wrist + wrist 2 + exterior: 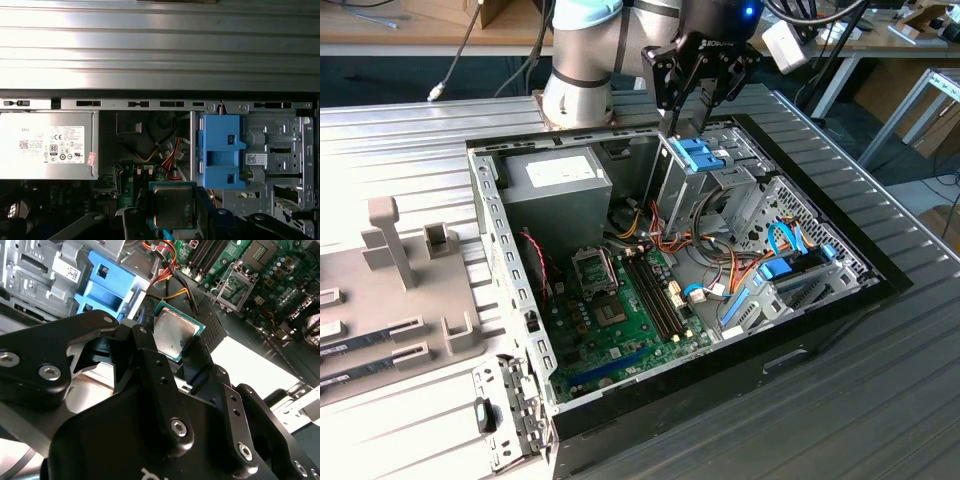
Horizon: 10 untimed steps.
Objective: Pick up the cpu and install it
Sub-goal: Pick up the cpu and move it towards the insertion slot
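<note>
The black two-fingered claw is clenched on the cpu, a small flat square chip with a silvery metal top and a thin green circuit-board rim, which is gripped by two opposite edges between the fingers with its metal face left uncovered. In both wrist views the chip is seen held in the air, clear of the board and the cables beneath it.

In the exterior view the claw is seen hanging over the far part of an open black desktop computer case, which is laid on its side in the middle of the ribbed grey metal counter. The claw is placed just above a bright blue plastic drive bracket mounted in a bare metal cage, on the side of the case nearest the counter's far edge. A grey boxed power supply with a white label is fitted beside that bracket, toward the exterior view's left.

The green motherboard is laid flat on the case floor, and its square metal-framed processor socket is found well apart from the held chip, nearer the counter's near edge. A pale grey moulded parts holder is set on the counter at the exterior view's left edge.
</note>
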Available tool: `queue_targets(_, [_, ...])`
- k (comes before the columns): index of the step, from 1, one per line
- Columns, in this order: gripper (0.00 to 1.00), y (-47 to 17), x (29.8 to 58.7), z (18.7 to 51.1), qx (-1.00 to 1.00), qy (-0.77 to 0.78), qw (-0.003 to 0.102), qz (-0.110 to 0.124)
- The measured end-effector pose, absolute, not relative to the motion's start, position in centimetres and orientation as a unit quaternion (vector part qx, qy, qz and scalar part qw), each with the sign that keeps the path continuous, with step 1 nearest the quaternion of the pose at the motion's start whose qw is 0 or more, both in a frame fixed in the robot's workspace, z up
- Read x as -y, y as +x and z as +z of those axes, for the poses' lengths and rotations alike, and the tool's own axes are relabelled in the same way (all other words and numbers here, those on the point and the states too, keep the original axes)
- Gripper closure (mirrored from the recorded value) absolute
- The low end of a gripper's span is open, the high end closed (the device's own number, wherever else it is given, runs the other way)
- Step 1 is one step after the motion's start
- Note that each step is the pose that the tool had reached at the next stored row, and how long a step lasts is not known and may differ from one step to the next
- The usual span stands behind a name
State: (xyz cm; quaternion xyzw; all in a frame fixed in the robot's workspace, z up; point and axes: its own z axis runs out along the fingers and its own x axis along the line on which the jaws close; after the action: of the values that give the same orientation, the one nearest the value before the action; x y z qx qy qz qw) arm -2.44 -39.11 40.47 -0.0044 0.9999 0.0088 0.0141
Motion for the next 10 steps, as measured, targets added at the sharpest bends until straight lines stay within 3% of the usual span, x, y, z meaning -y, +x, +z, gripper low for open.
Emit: queue_targets(10, [0.53,-0.9,39.1,39.7,-1.000,-0.004,0.014,0.009])
